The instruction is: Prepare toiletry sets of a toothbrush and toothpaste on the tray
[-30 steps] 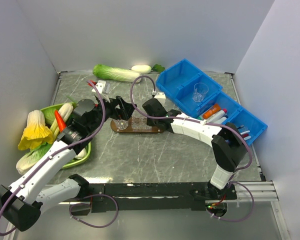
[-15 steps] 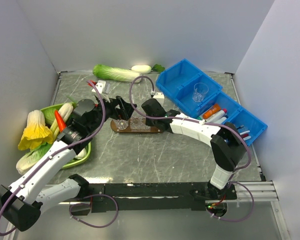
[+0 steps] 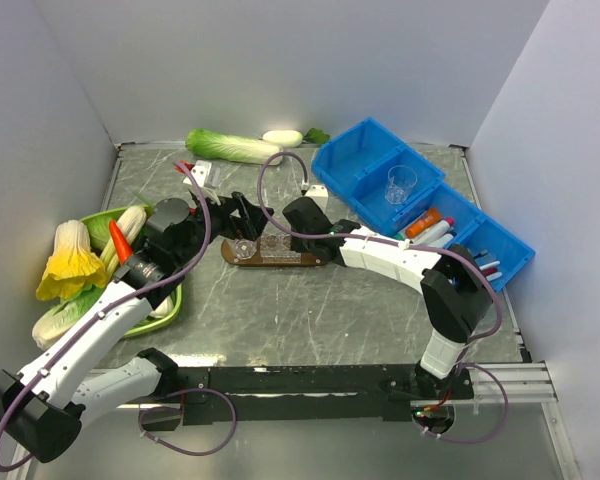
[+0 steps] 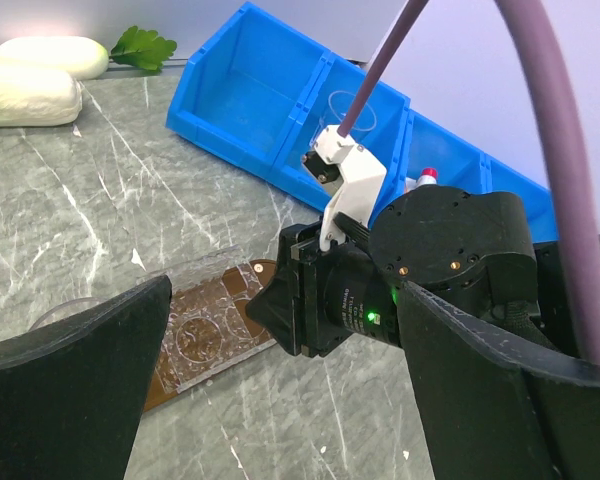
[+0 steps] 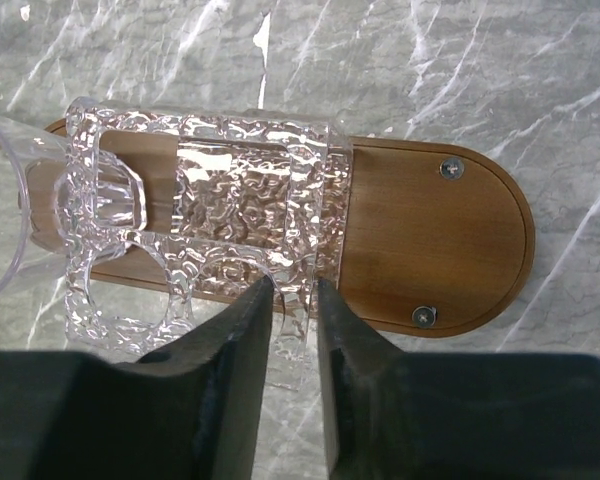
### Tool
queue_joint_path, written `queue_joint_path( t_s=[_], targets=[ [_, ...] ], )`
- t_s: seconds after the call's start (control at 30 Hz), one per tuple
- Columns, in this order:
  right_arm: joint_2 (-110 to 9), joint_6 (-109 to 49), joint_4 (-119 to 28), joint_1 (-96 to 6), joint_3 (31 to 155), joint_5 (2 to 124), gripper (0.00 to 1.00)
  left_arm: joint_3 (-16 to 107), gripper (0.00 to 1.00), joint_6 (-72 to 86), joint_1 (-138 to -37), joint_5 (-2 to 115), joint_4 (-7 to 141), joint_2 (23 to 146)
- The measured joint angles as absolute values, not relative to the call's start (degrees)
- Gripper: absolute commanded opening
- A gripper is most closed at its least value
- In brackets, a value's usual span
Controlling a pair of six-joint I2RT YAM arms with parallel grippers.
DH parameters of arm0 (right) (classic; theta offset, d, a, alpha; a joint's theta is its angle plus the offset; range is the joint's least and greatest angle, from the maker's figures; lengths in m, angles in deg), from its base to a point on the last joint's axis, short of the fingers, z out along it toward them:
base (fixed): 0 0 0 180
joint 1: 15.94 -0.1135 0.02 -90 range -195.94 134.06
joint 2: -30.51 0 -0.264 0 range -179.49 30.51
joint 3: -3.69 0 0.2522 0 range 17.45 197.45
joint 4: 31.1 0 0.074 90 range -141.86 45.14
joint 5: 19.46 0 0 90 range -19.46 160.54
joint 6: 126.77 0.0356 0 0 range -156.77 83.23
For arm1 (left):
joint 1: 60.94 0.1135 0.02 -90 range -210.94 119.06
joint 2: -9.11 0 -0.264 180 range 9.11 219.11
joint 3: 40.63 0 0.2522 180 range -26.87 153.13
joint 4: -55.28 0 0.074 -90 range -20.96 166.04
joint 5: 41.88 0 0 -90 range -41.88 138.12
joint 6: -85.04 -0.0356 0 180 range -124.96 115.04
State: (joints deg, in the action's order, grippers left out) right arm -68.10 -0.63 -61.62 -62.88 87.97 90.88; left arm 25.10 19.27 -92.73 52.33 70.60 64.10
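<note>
**Marble table (image 3: 310, 310) between white walls, tray (image 5: 430, 240) at its middle**

Your tray lies flat at mid-table, long side running left to right, with two screws showing at its bare right end. A clear, pebbled holder (image 5: 220, 200) sits on it and covers the left and middle parts. A clear cup (image 3: 243, 246) stands at the tray's left end, just beside the holder.

Your right gripper (image 5: 293, 290) reaches in from the right. Its fingers are slightly open above the holder's near wall, which shows in the narrow gap between them.

Your left gripper (image 4: 282, 290) hangs just left of and behind the tray. Its fingers are spread wide with nothing between them, and it faces the right arm's wrist.

The toothpaste (image 3: 423, 221) lies well to the right in a middle compartment of the blue bins (image 3: 355, 165), among other tubes. A second cup (image 3: 401, 184) stands in the compartment next to the empty far one. Thin sticks lie in the nearest compartment, too small to name.

At the left edge a green dish (image 3: 170, 312) holds leafy vegetables and a carrot (image 3: 118, 240). A cabbage (image 3: 230, 147) lies along the back wall
</note>
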Motion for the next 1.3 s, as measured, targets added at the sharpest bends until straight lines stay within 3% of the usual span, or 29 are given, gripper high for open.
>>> queue_joint_path(
  t_s=[0.37,0.8,1.07,1.3],
  targets=[
    [-66.26,-0.69,-61.66,-62.99,87.77,91.51,0.53,25.1,1.0,19.25,-92.73,51.85,70.62,63.83],
    [-53.43,-2.57,-60.79,-60.83,81.63,91.93,0.67,23.55,0.99,19.05,-92.66,49.31,69.77,60.42],
    [-37.67,-10.07,-61.55,-53.35,76.12,85.0,0.75,23.07,0.97,18.44,-92.05,48.66,69.55,60.1],
    [-32.67,-21.76,-69.27,-43.08,79.53,76.74,0.78,23.07,0.97,18.33,-90.08,45.73,69.79,59.81]
  ],
)
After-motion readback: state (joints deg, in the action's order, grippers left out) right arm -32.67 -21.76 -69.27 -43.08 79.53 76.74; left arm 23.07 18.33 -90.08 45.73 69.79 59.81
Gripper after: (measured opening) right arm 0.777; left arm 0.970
